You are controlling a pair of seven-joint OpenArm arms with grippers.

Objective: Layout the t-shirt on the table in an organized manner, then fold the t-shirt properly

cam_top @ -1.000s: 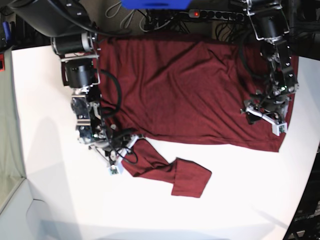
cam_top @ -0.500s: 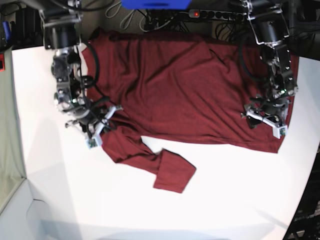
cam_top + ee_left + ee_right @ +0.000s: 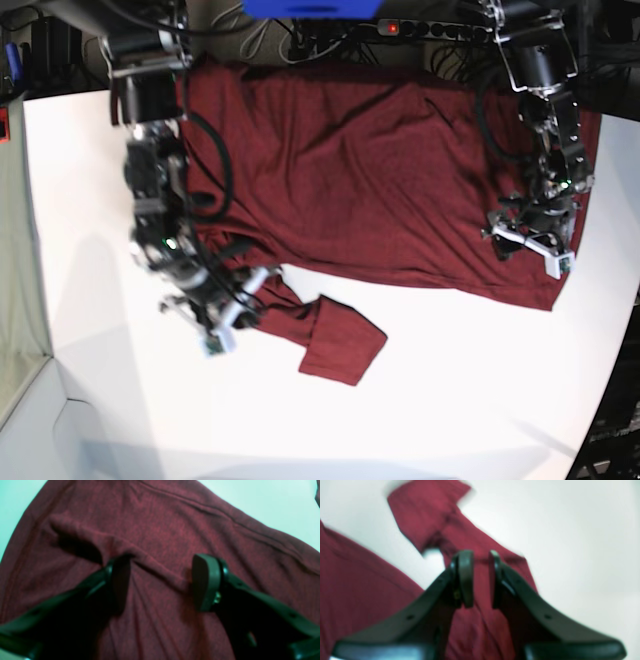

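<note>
So in the base view the t-shirt (image 3: 370, 180) is spread across the far half of the table (image 3: 450, 400), mostly flat, body running side to side. One sleeve (image 3: 335, 345) trails off toward the near side and is twisted and folded over on itself. My right gripper (image 3: 232, 305) is raised above the root of that sleeve, right where it joins the body. My left gripper (image 3: 530, 240) sits over the other end of the shirt, close to the hem edge there. There's a power strip (image 3: 430, 28) with a red light past the far edge of the table, plus some cables.

Left wrist view: my left gripper (image 3: 160, 582) has its fingers (image 3: 206, 582) wide apart, nothing clamped. They're low over the shirt (image 3: 160, 525), and a raised wrinkle (image 3: 150, 562) of fabric runs diagonally through the gap between them. Can't say if the tips actually touch the cloth. A stitched seam (image 3: 225, 517) crosses the fabric farther out, and white table (image 3: 262, 497) shows beyond it.

Right wrist view: kind of blurry. My right gripper (image 3: 478, 578) has its fingers (image 3: 466, 577) only a little apart, with a narrow gap, and the red sleeve (image 3: 470, 540) runs right under and between them. Whether they're truly pinching the fabric I can't tell. The sleeve end (image 3: 425, 507) lies out ahead on the table (image 3: 570, 530), and the shirt body (image 3: 357, 580) is off to one side.
</note>
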